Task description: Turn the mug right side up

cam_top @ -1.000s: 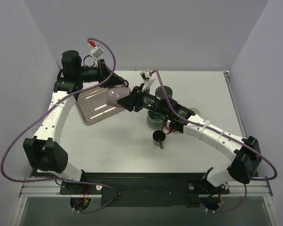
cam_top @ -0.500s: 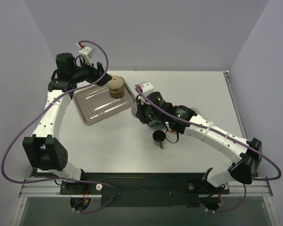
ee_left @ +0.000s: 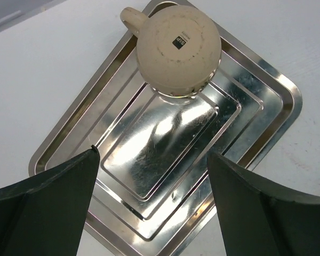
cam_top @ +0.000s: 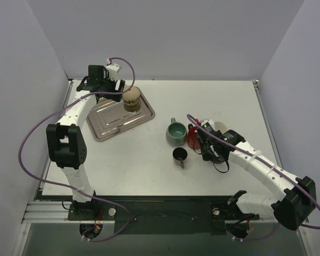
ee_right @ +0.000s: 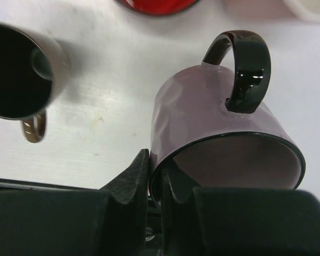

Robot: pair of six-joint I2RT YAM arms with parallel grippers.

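Note:
A beige mug (cam_top: 130, 100) (ee_left: 178, 48) stands upside down at the far end of the metal tray (cam_top: 104, 125) (ee_left: 266, 106), base and sticker facing up. My left gripper (cam_top: 119, 88) (ee_left: 152, 154) hovers open over the tray, short of that mug and holding nothing. My right gripper (cam_top: 201, 145) (ee_right: 156, 160) is shut on the rim of a lilac mug (ee_right: 202, 112) with a black handle and black rim. One finger is inside the rim and one outside. The mug's mouth faces the wrist camera. In the top view the arm hides it.
A green mug (cam_top: 176, 133) stands upright mid-table, with a red mug (cam_top: 193, 138) (ee_right: 154, 5) beside it. A small dark cup (cam_top: 180, 154) (ee_right: 16, 69) stands just in front of them. A pale dish (cam_top: 220, 128) lies behind the right arm.
My left gripper has opened and sits back from the beige mug on the tray. My right arm has swung right from the tray's edge, shut on the lilac mug.

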